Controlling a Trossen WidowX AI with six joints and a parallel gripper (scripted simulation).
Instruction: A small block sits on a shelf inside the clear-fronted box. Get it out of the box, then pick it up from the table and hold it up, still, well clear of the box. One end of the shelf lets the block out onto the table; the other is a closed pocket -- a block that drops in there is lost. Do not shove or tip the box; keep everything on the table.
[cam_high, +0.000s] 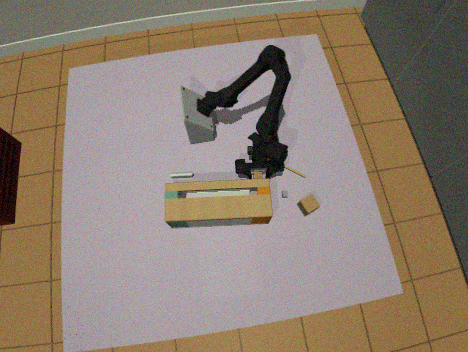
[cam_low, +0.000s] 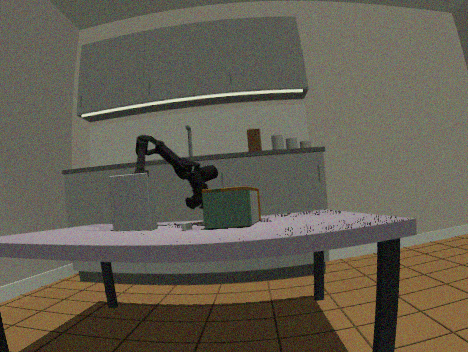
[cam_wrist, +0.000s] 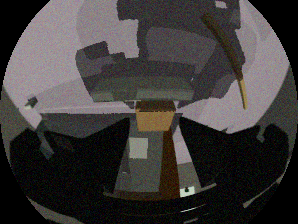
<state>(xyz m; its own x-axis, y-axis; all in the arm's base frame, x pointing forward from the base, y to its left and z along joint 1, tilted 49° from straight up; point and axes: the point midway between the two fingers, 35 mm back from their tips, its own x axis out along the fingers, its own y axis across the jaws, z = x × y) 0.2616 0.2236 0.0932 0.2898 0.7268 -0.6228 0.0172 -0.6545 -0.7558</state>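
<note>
Where the gripper (cam_high: 259, 173) (cam_low: 196, 201) (cam_wrist: 154, 120) is: by the box's (cam_high: 218, 207) (cam_low: 227, 208) (cam_wrist: 169, 172) orange end.
Fingers: apart, holding nothing.
Tan piece (cam_high: 258, 175) (cam_wrist: 155, 121): against the box.
Task's block: cannot tell which.
Gray cube (cam_high: 284, 194): outside the box.
Tan cube (cam_high: 308, 205): farther out.

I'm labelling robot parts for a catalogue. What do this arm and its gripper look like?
The arm is matte black, with slim links and bulkier rounded joints. The gripper is black too, its two broad fingers narrowing toward their tips. I can make out no markings.
</note>
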